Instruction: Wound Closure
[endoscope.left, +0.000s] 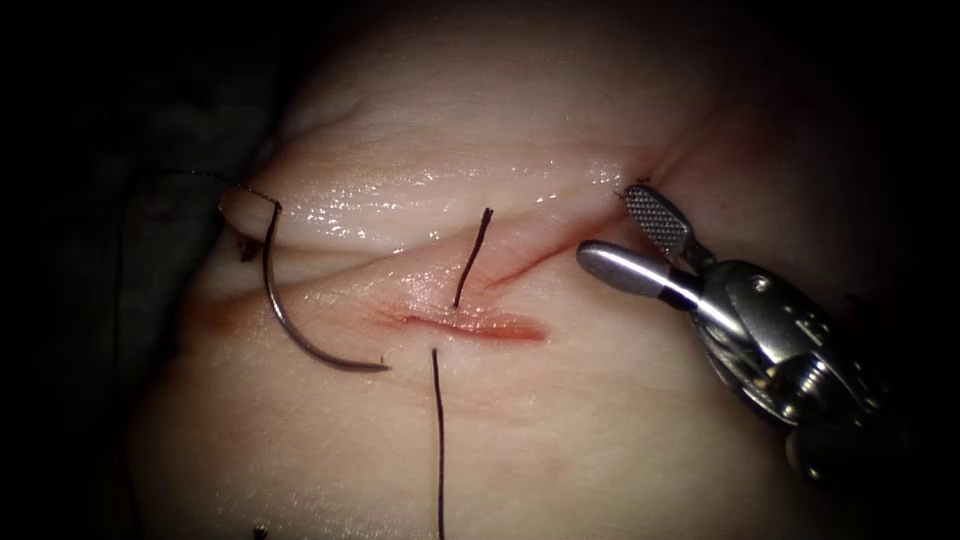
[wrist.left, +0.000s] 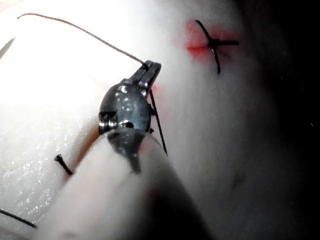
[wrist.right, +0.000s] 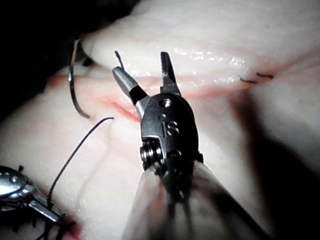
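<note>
**Wet tissue, polished steel, dark thread**

The tissue (endoscope.left: 560, 420) looks soft, pale and moist, with glossy wet highlights along the fold above the cut (endoscope.left: 470, 322). The right tool (endoscope.left: 632, 238) is polished, shiny metal; one of its fingers (endoscope.left: 655, 218) has a cross-hatched, rough gripping face. The needle (endoscope.left: 300, 325) is smooth dark metal. The thread (endoscope.left: 438, 440) is thin, dark and matt.

Two steel tools on thin shafts

The right tool (endoscope.left: 640, 240) had grey metal jaws, one cross-hatched inside, and an "S" mark; the left tool (wrist.left: 150, 70) was dark, shiny.
</note>
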